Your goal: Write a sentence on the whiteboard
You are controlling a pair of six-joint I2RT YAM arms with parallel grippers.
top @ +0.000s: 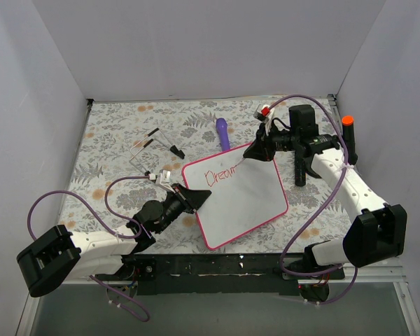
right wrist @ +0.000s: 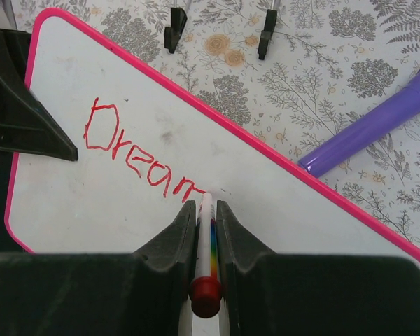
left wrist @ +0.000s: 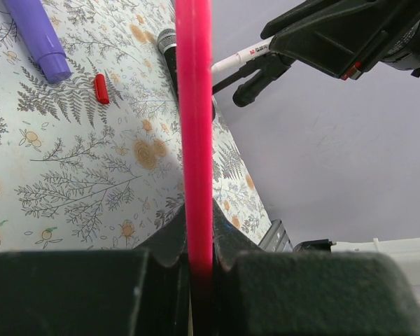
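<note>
Bright, even light w/ soft shadow beside whiteboard (left wrist: 194, 105); wrist views blurry up close.

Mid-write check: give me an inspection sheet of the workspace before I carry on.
Surface: floral-patterned table.
Job's things: whiteboard lies angled mid-table; sentence reads only "Dream", in red; marker tip on the board.
Clutter: purple stick beyond the board; red cap near it; wire frame with black clips, far left.
Hands: left hand shut on the whiteboard's frame; right hand shut on the marker.
Cables: purple cables loop from both arms, none lying on the board.
Surroundings: plain white walls on three sides.
</note>
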